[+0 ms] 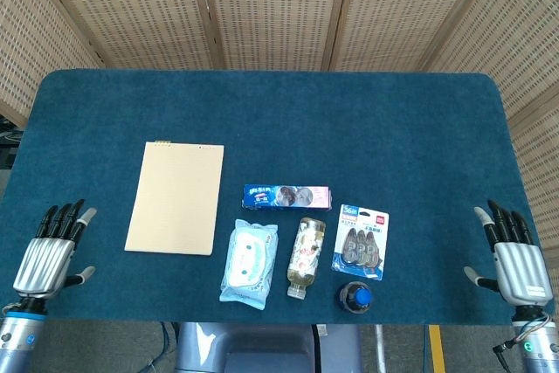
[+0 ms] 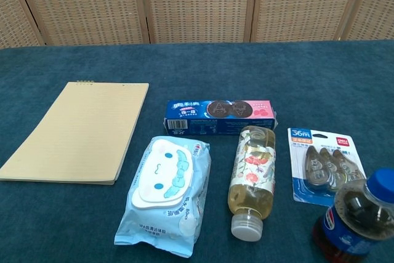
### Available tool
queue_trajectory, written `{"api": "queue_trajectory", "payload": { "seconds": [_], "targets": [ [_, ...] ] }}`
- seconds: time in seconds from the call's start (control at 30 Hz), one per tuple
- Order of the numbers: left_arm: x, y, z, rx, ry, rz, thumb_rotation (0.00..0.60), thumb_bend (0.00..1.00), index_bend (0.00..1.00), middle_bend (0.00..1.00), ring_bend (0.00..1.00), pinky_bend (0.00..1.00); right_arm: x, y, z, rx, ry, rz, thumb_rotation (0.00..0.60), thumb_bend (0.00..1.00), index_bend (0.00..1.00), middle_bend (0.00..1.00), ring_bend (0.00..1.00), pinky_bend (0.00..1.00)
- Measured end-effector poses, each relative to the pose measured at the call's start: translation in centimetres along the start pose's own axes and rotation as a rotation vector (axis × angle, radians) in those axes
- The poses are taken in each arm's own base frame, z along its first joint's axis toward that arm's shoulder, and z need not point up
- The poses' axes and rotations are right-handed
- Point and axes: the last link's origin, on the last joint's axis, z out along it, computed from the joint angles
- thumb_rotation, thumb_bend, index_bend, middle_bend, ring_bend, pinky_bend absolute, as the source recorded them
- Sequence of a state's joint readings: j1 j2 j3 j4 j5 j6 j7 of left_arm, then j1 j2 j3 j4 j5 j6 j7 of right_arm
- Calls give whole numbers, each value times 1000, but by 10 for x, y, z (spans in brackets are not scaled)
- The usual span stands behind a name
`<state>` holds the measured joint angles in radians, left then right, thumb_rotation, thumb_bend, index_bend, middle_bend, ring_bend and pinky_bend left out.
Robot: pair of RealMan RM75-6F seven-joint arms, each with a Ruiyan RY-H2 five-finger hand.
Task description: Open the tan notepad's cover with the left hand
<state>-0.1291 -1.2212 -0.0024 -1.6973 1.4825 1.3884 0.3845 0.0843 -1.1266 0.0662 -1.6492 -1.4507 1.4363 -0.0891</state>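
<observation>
Worktop [image 1: 262, 111]: a blue carpet-like surface, with woven cane screens [image 1: 271, 6] standing behind its far edge.
Tan notepad [image 1: 175, 198]: lies flat and closed on the left part of the worktop, its binding at the far end; no writing on the cover can be read.
Left hand [image 1: 51, 251]: at the near left edge, fingers spread and pointing away, holding nothing; near the notepad but apart from it.
Right hand [image 1: 514, 255]: at the near right edge, fingers spread and empty, well apart from everything.
Biscuit box [image 2: 220, 117]: a blue and pink pack lying on its side right of the notepad, showing dark sandwich biscuits; the lettering looks like Chinese Oreo branding.
Wet wipes pack [image 2: 167, 194]: pale blue, printed with a white cartoon character, just near of the box.
Tea bottle [image 2: 252, 180]: lies on its side, floral label, cap towards the near edge.
Correction tape card [image 2: 322, 164]: a blister pack marked "36m".
Cola bottle [image 2: 359, 220]: upright at the near right, blue cap, Pepsi-style emblem.
</observation>
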Motion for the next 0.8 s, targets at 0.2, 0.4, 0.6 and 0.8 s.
{"api": "queue_trajectory", "payload": {
  "seconds": [0.2,0.4,0.6,0.8],
  "targets": [
    [-10,23,8,-3,-14,23,600,182,0,0,0,0,0,0,0,-5,-3,12,600,156,57,0,0,0],
    [-19,46,19,11,-9,26,600,201,0,0,0,0,0,0,0,-7,-7,23,600,156,56,0,0,0],
    [-30,67,30,0,-10,30,600,204,0,0,0,0,0,0,1,-12,-12,36,600,156,56,0,0,0],
    [-42,84,37,-11,-36,42,600,208,0,0,0,0,0,0,1,-14,-17,43,600,156,56,0,0,0]
  ]
}}
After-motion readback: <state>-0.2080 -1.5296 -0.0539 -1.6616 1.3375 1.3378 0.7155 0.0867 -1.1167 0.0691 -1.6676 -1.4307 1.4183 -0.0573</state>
